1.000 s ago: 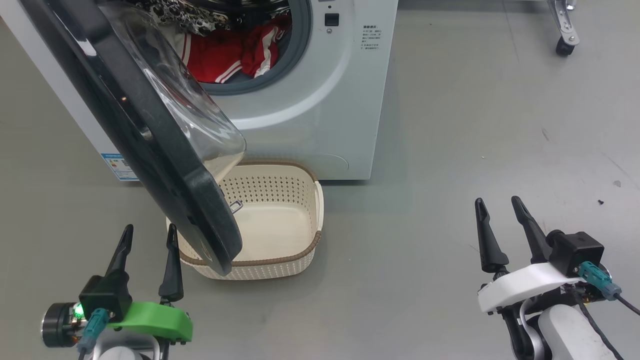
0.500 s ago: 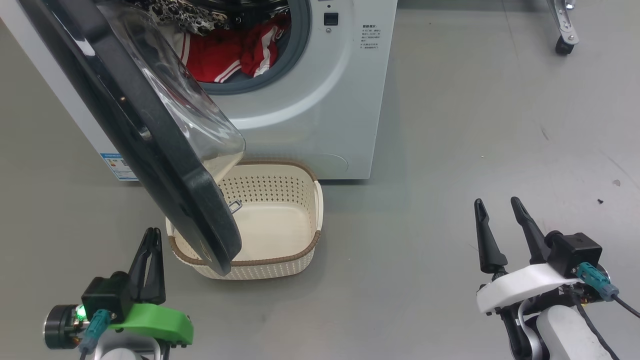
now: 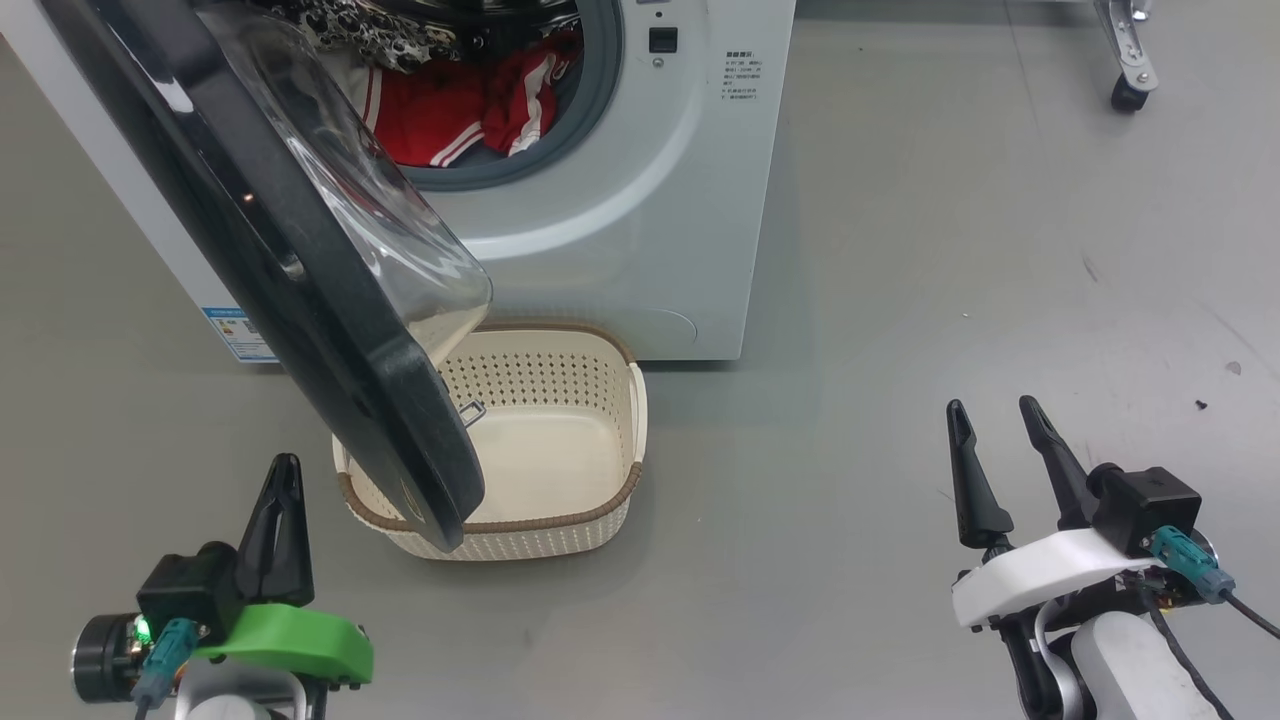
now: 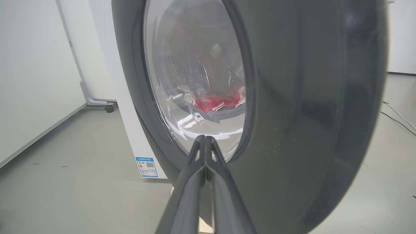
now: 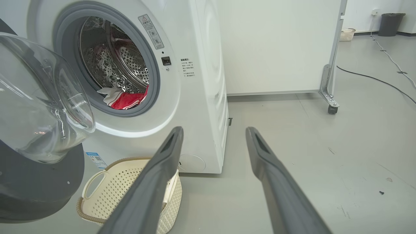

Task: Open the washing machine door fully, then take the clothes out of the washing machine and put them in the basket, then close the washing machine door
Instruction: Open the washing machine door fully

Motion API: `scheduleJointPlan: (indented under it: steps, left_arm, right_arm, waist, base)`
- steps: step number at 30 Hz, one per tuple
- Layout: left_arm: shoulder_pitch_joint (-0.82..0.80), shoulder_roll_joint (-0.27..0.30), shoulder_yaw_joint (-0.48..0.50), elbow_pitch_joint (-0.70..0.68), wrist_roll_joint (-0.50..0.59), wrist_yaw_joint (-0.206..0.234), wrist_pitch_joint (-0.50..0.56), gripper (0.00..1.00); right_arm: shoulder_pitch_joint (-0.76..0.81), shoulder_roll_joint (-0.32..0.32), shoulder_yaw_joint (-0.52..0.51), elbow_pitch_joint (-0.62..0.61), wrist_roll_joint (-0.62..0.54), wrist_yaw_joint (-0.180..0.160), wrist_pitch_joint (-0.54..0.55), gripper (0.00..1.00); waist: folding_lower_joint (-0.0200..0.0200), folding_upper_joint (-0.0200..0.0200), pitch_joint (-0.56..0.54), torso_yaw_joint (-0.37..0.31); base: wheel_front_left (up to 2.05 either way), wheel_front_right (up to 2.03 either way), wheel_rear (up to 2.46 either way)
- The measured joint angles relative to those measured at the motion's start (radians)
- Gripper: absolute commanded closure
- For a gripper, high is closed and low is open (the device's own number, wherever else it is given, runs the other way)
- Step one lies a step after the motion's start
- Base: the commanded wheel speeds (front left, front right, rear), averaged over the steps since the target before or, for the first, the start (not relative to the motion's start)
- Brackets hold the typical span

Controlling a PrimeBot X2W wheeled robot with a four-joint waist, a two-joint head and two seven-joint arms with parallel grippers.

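The white washing machine stands ahead with its black, glass-bowled washing machine door swung partly out over the cream basket on the floor. Red clothes with white stripes lie in the drum, also seen as clothes from the right wrist. My left gripper is shut and empty, low at the left, a short way outside the door's lower edge; in the left wrist view the gripper points at the door's outer face. My right gripper stands open and empty over bare floor at the right.
A wheeled frame leg stands at the far right, and a white panel on a caster beside the machine. A cable runs along the floor behind. Grey floor stretches to the right of the basket.
My left gripper has closed from wide open to shut and drifted slightly left and down. The door, basket and right gripper have stayed where they were.
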Motion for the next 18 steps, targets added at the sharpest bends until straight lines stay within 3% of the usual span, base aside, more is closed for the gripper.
scheduleJointPlan:
  steps: [18]
  left_arm:
    - [-0.089, -0.001, 0.052, -0.152, 0.007, 0.0, 0.0, 1.0]
  right_arm:
    - [0.002, 0.026, -0.014, 0.022, -0.017, 0.019, 0.0, 0.0]
  waist:
    - [0.0, 0.0, -0.015, -0.002]
  base:
    - [0.0, 0.0, 0.0]
